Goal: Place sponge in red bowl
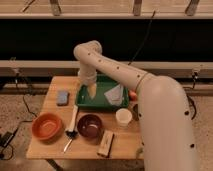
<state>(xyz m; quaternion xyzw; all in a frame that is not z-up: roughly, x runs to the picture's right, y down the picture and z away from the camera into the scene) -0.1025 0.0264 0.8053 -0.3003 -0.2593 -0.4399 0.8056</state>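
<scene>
The sponge (62,97), a small blue-grey pad, lies flat on the wooden table left of the green tray. The red bowl (46,126) stands at the table's front left, with nothing in it. My gripper (92,89) hangs pointing down over the left edge of the tray, to the right of the sponge and apart from it. It is open and holds nothing. The arm arches up from the lower right and hides the table's right side.
The green tray (100,102) holds a pale crumpled sheet (116,93). A dark maroon bowl (90,125), a white cup (123,117), a tan wooden block (105,143) and a long-handled brush (71,127) sit toward the front. A railing runs behind the table.
</scene>
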